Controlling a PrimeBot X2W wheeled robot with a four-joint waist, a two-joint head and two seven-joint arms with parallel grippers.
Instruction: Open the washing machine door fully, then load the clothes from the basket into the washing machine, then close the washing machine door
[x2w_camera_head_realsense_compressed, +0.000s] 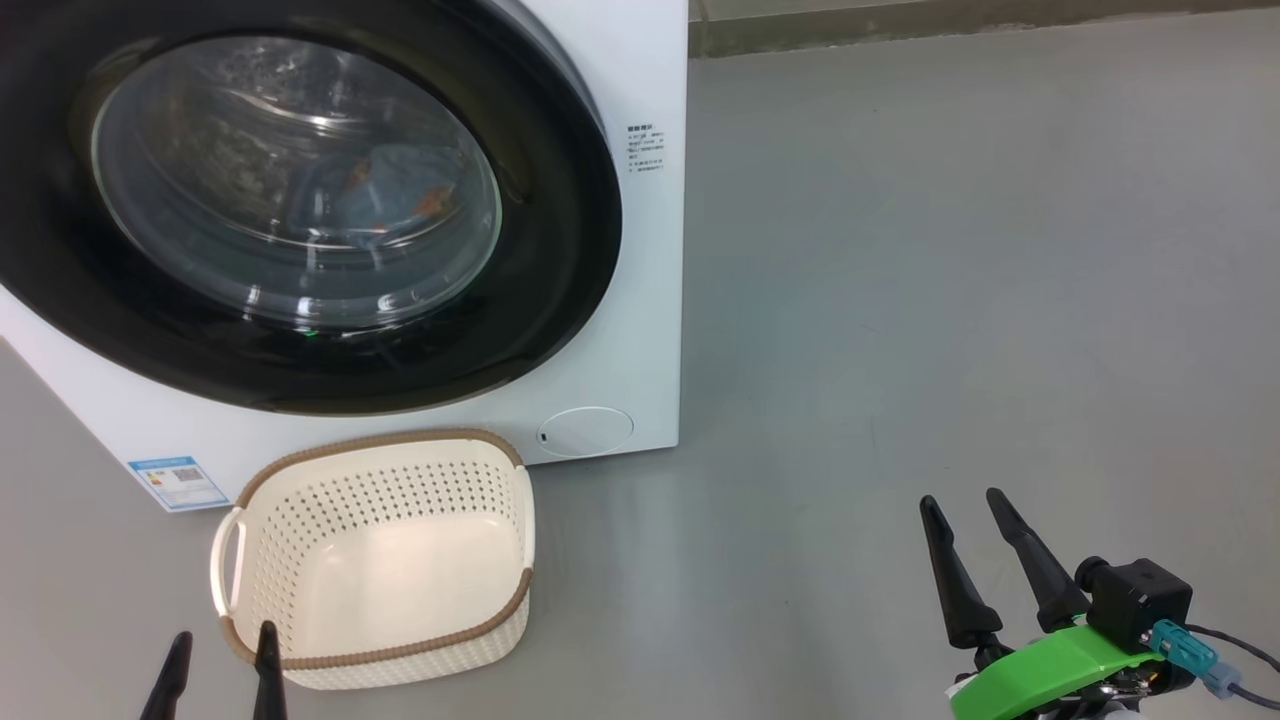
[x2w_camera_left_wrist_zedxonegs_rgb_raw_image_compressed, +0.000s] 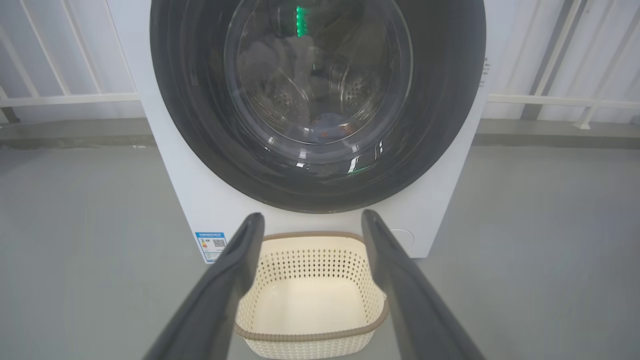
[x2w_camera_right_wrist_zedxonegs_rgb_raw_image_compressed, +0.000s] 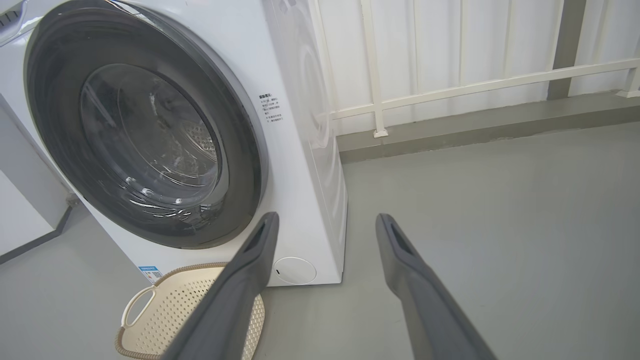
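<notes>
You'll find the door shut on the washer, with what seem to be the clothes behind reflective glass. The basket in front is empty. The left gripper and right gripper stand open, holding nothing. The task looks finished; you need only back clear.

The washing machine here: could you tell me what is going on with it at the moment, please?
Nothing is being handled right now. The washing machine door is shut, and the clothes lie inside, behind its glass. The basket stands empty on the floor in front of the washing machine. The left gripper and right gripper are both open, holding nothing, clear of the machine.
</notes>
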